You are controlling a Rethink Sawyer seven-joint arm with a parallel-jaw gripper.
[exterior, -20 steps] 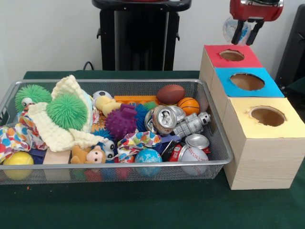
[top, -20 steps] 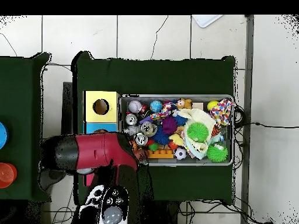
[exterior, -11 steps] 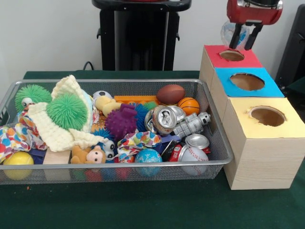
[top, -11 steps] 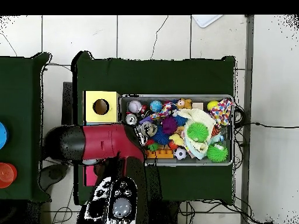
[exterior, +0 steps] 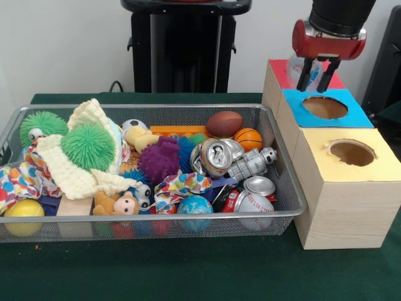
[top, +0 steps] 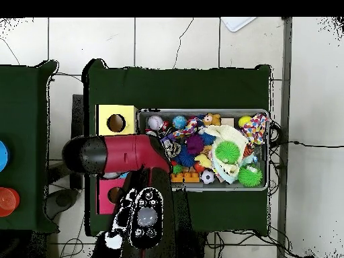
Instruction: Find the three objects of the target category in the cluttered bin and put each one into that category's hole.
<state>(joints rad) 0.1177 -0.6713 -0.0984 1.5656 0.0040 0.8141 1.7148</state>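
Note:
My gripper (exterior: pixel 316 75) hangs just over the blue box, its black fingers (exterior: pixel 305 74) just above the hole. It is shut on a translucent bluish object (exterior: pixel 298 63), which shows behind the left finger. The red box and the yellow box (exterior: pixel 376 166) stand in a row with the blue one, each with a round hole. In the overhead view the arm (top: pixel 124 154) covers the gripper and the blue box; the red box (top: pixel 102 198) and the yellow box (top: pixel 101 123) show on either side.
The wire bin (exterior: pixel 285 210) holds a football (exterior: pixel 224 123), a basketball (exterior: pixel 248 139), crushed cans (exterior: pixel 216 157), a baseball (exterior: pixel 254 202), a globe ball (exterior: pixel 195 205), spiky balls (exterior: pixel 158 161), a plush toy (exterior: pixel 122 204) and cloths (exterior: pixel 75 175).
The gripper has come down a little and moved nearer the camera, to just over the blue box's hole, carrying the translucent object with it. Nothing in the bin has moved.

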